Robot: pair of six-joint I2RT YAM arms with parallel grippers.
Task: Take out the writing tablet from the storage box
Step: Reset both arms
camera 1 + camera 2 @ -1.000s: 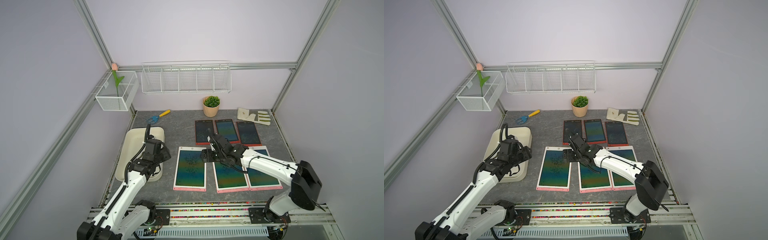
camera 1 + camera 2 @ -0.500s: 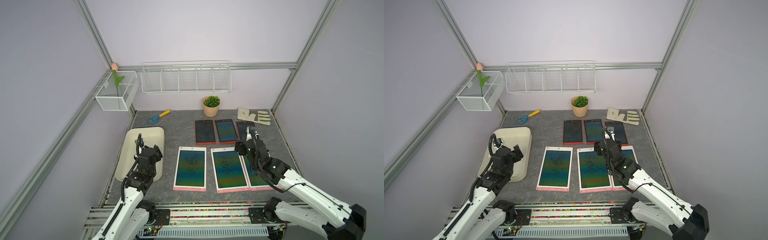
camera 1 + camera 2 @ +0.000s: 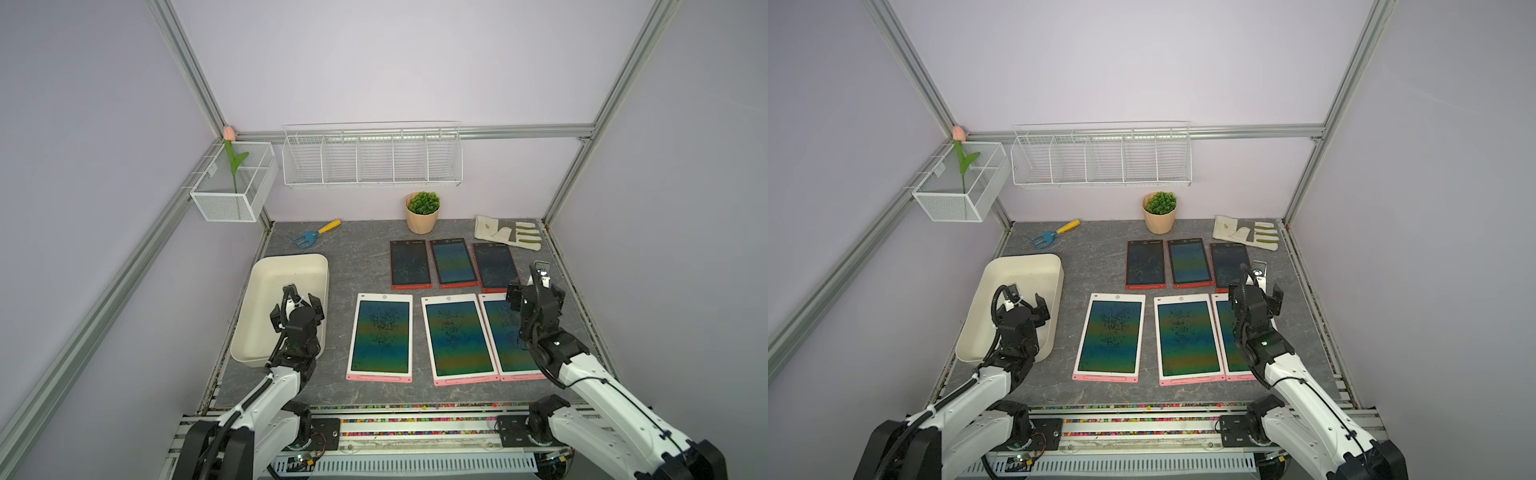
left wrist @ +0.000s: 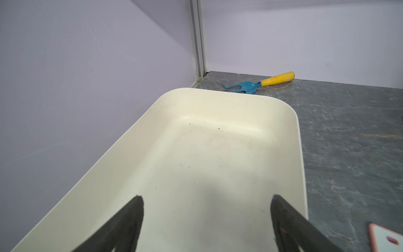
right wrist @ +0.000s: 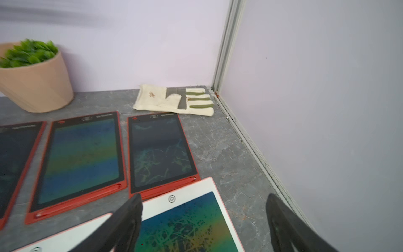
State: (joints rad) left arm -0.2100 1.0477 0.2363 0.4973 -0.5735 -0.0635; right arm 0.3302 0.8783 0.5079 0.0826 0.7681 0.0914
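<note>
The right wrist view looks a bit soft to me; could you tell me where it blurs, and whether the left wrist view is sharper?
Right wrist view: potted plant motion-smeared; glove clearer. Left wrist view: sharp; storage box and rake crisp.

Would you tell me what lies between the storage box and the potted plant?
The rake and bare grey tabletop separate the storage box from the potted plant, in both top views.

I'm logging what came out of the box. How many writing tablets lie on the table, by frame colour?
Red-framed tablets: 3
White-and-pink-framed tablets: 3
Total: 6
The storage box holds none.
</note>
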